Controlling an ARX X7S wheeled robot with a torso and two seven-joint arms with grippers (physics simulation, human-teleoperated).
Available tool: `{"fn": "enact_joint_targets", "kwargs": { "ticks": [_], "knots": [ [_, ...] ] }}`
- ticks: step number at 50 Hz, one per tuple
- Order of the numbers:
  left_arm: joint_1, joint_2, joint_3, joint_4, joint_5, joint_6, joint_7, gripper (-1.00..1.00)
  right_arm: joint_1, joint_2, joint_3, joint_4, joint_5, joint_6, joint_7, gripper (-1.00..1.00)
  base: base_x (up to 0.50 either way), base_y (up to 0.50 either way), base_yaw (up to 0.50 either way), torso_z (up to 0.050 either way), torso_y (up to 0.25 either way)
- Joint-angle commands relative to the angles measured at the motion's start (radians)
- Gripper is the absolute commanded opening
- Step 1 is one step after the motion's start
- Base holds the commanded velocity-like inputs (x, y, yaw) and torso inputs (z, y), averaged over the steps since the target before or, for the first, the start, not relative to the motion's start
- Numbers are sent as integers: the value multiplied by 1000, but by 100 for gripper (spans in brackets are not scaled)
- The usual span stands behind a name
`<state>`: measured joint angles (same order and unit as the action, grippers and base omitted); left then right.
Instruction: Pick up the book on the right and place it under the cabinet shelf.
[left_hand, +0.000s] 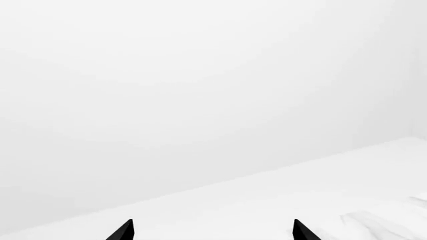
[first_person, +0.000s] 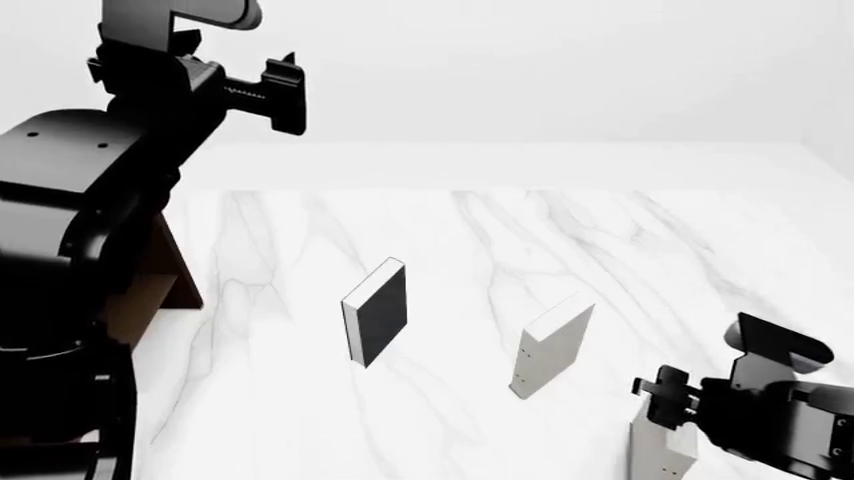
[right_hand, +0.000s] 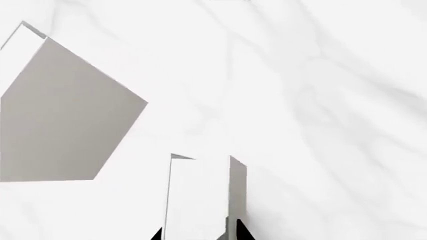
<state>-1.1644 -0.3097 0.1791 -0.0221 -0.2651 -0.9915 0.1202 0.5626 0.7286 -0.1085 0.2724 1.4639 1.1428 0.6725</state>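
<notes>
On a white marble table veined in faint grey, three books stand upright, spaced well apart in a diagonal row. The book of the task is the one farthest to the right and nearest the robot: a thin hardback with a plain, pale grey-white cover, about as thick as its neighbours. In the head view only its lower part shows below the right gripper, which sits at its top edge. The right wrist view shows the book edge-on, a white narrow face with a light grey side, running up between the two dark fingertips, which appear just at either side of it. The jaws look closed on the slim volume, though actual contact is hard to confirm because so little of the tips shows.

Beside it in the middle stands the other pale grey book, its broad grey cover also filling part of the right wrist view. Farther left is the black-covered book with white page edges.

The cabinet shelf appears only as a dark brown wedge at the table's left side, mostly hidden behind the left arm. The left gripper is raised high, holding nothing; its fingertips stand widely parted against a blank white background.
</notes>
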Motion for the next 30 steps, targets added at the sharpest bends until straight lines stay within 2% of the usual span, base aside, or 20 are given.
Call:
{"fn": "enact_joint_targets", "kwargs": {
  "ticks": [1,7,22,30],
  "knots": [
    [11,-4,1,24,-9,-5,1,100,-10,9,20,-37,76,9,15,-100,0,0,0,0,0],
    [35,-15,10,83,-21,-8,14,100,15,25,49,-88,143,33,60,-100,0,0,0,0,0],
    [189,-97,38,435,-94,-32,81,100,196,96,102,-205,421,101,266,-100,0,0,0,0,1],
    [260,-174,105,535,-65,60,125,100,290,138,98,-237,548,104,354,-100,0,0,0,0,0]
  ]
}}
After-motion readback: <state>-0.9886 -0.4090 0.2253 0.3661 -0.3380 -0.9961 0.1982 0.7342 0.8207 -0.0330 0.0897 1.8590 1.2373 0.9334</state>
